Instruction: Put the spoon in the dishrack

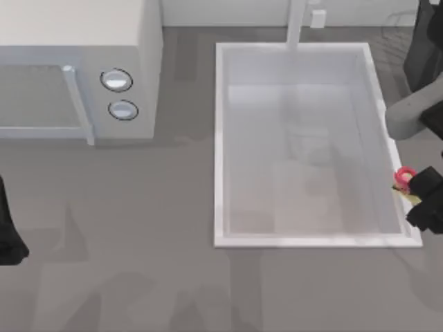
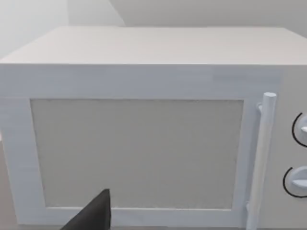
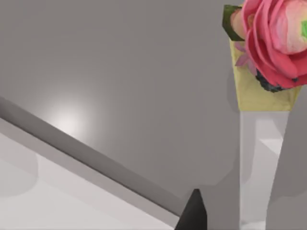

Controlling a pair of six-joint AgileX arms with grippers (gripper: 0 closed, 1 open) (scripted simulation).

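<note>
The spoon point(image 1: 404, 176) hangs over the right rim of the white sink, its round red-pink end pointing left. In the right wrist view the spoon point(image 3: 271, 43) shows its pink end, yellow neck and cream-white handle close up. My right gripper point(image 1: 417, 198) is shut on the handle just beyond the sink's right edge. A few thin dark wires of the dishrack point(image 1: 399, 19) show at the back right, partly behind the right arm. My left gripper point(image 1: 8, 238) stays parked at the table's left edge.
A large white sink basin point(image 1: 220, 152) with a tap at its back fills the middle right. A white microwave point(image 1: 83, 76) stands at the back left, and its door point(image 2: 136, 153) faces the left wrist camera. Grey counter lies in front.
</note>
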